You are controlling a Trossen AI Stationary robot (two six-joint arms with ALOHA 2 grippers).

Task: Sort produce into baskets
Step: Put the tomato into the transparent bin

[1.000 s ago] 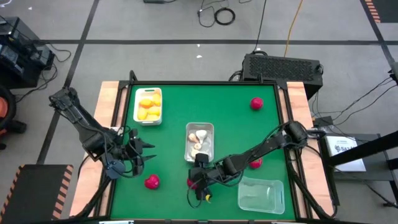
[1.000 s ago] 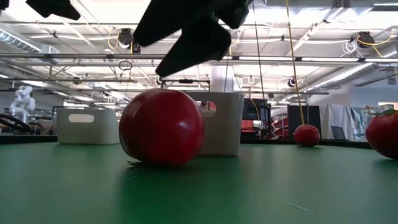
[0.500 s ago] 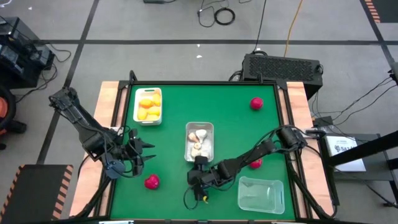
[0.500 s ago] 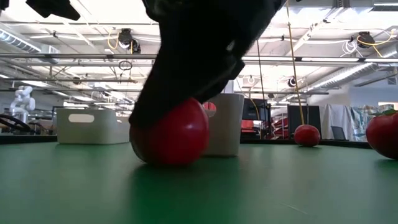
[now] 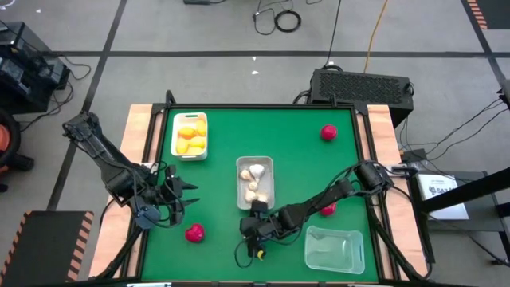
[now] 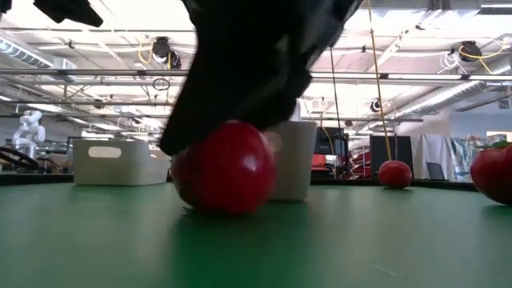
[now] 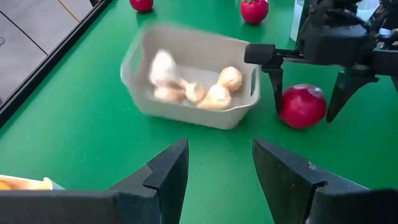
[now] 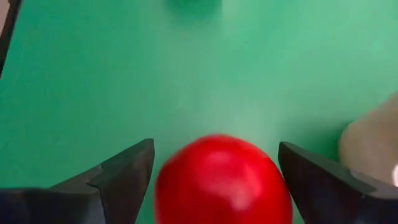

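The right gripper (image 8: 214,171) stands low near the counter's front edge, jaws open around a red tomato (image 8: 222,180), not yet closed. The left gripper (image 7: 219,168) waits near the left edge, jaws half open, empty.

Since a second ago the right gripper (image 5: 249,232) has come down from above the red tomato to straddle it, open fingers (image 8: 121,173) on either side. The garlic basket (image 5: 256,182) has shifted slightly on the table (image 5: 319,171).
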